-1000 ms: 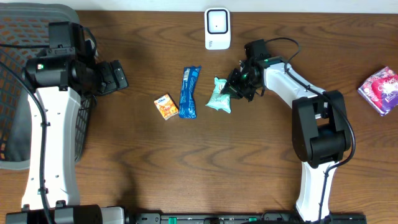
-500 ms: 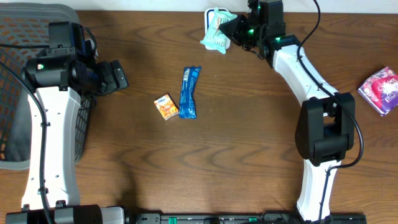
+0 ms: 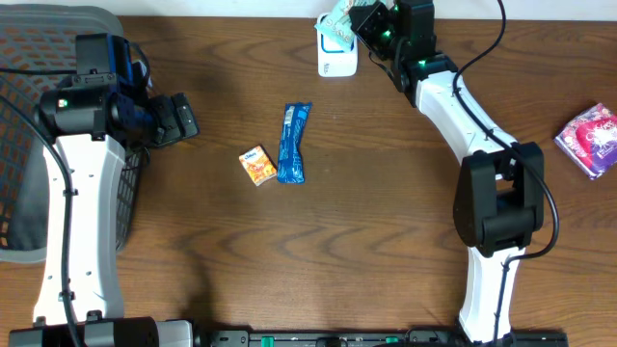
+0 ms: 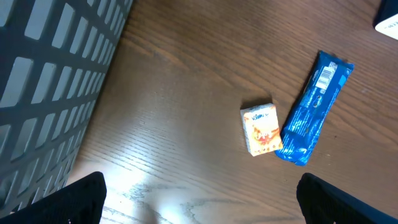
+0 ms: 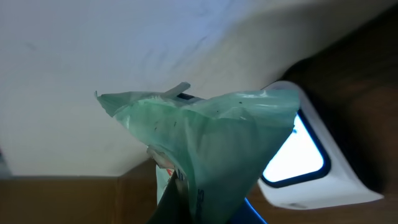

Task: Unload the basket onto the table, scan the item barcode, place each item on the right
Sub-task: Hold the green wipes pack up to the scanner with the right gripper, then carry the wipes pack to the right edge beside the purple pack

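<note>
My right gripper point(image 3: 362, 21) is shut on a pale green packet point(image 3: 336, 25) and holds it in the air at the table's back edge, just above the white scanner point(image 3: 337, 60). From the right wrist, the crumpled green packet point(image 5: 211, 137) fills the middle, with the scanner's lit window point(image 5: 298, 155) beside and below it. One dark finger point(image 5: 177, 208) shows against the packet. My left gripper point(image 3: 183, 118) stands open at the left, well apart from the items, and its fingertips point(image 4: 81, 199) hold nothing.
A small orange box point(image 3: 257, 165) and a blue wrapper point(image 3: 293, 143) lie side by side mid-table; the left wrist view shows the box point(image 4: 261, 129) and the wrapper point(image 4: 313, 107) too. A pink packet point(image 3: 590, 138) lies far right. A dark mesh basket point(image 3: 19, 173) stands at the left edge.
My right gripper lifted the green packet off the table and carried it back over the scanner, then shifted it slightly further back, toward the table's back edge. The left arm stayed still.
</note>
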Motion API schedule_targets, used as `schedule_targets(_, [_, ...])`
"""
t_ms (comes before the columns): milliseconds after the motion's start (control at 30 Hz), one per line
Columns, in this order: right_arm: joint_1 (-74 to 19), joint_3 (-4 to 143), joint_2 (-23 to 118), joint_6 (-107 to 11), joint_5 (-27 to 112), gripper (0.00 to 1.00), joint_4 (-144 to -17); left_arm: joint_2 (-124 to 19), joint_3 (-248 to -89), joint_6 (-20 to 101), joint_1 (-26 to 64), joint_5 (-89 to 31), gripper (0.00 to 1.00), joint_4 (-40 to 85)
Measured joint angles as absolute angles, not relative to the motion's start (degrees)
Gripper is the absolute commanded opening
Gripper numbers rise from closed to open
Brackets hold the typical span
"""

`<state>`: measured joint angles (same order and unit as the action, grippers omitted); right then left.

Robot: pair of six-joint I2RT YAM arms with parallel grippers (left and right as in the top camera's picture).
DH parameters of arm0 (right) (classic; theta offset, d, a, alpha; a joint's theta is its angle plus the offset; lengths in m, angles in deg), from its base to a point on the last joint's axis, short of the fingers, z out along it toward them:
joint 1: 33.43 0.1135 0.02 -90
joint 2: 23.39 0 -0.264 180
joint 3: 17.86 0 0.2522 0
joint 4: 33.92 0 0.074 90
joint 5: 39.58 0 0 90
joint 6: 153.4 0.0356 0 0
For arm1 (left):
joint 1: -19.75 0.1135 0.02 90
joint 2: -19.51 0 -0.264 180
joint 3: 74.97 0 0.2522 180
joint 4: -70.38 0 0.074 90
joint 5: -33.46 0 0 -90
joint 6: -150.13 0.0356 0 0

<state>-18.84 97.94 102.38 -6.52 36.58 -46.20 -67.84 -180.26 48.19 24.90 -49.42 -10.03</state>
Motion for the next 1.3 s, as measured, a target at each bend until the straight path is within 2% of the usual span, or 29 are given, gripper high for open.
schedule_targets(400, [-18.84, 97.94, 103.35, -7.15, 41.10, 0.01, -45.85, -67.84, -180.26, 48.19, 24.90, -49.40, 0.98, -10.06])
schedule_targets(800, [-19.08, 97.94, 110.82, -7.18, 38.83, 0.01, -41.77, -67.84, -180.26, 48.19, 24.90, -49.40, 0.98, -10.03])
schedule_targets(967, [-21.09, 101.44, 109.79, -11.35, 37.98, 0.01, -50.62, -67.84, -180.26, 48.19, 24.90, -49.40, 0.98, -10.06])
schedule_targets(1033, [-23.28, 103.14, 107.89, -13.86, 37.41, 0.01, -58.77, -67.84, -180.26, 48.19, 24.90, -49.40, 0.98, -10.03])
schedule_targets(1300, [-41.07, 107.18, 95.52, -23.02, 42.41, 0.01, -86.48, -67.84, -180.28, 48.19, 24.90, -49.42, 0.98, -10.03])
